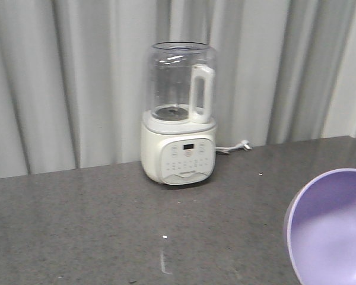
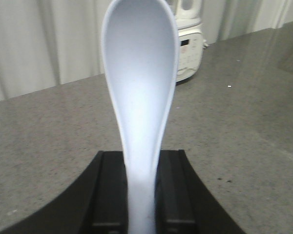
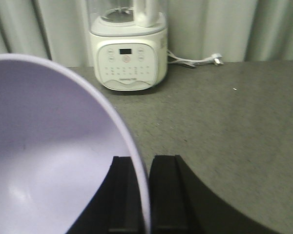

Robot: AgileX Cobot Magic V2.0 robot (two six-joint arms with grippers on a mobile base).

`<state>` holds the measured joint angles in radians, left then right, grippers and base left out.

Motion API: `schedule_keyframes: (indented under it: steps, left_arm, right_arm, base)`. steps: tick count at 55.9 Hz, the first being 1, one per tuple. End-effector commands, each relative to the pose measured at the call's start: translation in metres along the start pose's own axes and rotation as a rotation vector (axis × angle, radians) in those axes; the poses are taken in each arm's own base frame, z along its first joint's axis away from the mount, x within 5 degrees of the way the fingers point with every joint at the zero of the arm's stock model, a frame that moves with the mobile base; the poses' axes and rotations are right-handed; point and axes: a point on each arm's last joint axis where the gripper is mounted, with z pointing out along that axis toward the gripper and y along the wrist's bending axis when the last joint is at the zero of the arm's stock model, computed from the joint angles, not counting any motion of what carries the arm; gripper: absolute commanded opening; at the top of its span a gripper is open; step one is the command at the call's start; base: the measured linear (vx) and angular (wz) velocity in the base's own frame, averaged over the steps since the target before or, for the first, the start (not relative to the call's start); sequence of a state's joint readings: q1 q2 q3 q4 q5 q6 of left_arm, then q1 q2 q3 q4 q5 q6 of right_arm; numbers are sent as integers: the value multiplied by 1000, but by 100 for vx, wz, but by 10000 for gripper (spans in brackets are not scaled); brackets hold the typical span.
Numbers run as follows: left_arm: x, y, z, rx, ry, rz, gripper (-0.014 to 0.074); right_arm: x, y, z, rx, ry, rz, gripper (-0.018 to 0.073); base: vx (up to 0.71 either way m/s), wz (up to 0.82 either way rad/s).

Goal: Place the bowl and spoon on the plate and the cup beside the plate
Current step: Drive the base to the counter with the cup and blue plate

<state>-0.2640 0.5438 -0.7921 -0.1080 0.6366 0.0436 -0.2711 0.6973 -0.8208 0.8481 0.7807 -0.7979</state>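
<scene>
Status: both hands loaded, nothing placed yet as far as I can judge. Left hand [image 2: 140, 163] is closed on the spoon [image 2: 141, 73], with the handle pinched between the two fingers and the scoop sticking out ahead of the camera, hollow side facing it, clear of the tabletop [image 1: 77, 225]. Right hand [image 3: 141, 168] is clamped on the bowl [image 3: 44, 146]: the rim runs down between the fingers, one inside and one outside the wall. In the front view the bowl [image 1: 332, 231] shows at the lower right corner, tilted with its opening toward the camera, so it looks held up rather than resting, though its lower edge is cut off. Plate and cup are not in any view, so I can't say where they sit or whether the cup is already beside the plate. The only other things visible are a white blender [image 1: 178, 119] at the back of the tabletop, its cord [image 3: 195, 61] trailing off to the side, and a grey curtain [image 1: 65, 77] behind. My read: pickup of bowl and spoon is done. What's left is to set the bowl on the plate, put the spoon on the plate, and then deal with the cup if it isn't already placed.
</scene>
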Motion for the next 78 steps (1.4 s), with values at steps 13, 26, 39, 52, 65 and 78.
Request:
schedule_keyframes:
  steps: [13, 26, 39, 52, 65, 78]
  left_arm:
    - [-14, -1, -4, 8, -97, -13, -6]
    - [-14, -1, -4, 8, -97, -13, -6]
    - [-14, -1, -4, 8, -97, -13, -6]
    - [-14, -1, -4, 8, -97, -13, -6]
    - [-14, -1, -4, 8, -96, -13, -6]
    - [-14, -1, -4, 9, -94, -13, -6]
  right_arm:
    - [-14, 0, -4, 21, -86, 11, -9]
    - [-14, 0, -4, 21, -86, 11, -9]
    - [-13, 0, -4, 19, -85, 11, -9]
    - [-13, 0, -4, 19, -85, 11, -9]
    - [-13, 0, -4, 19, -85, 11, -9]
    - [-13, 0, -4, 19, -85, 11, -9]
  base:
    - [-19, -72]
    - [-17, -67]
    - [-15, -59]
    - [-11, -55]
    - [-4, -55]
    - [6, -62]
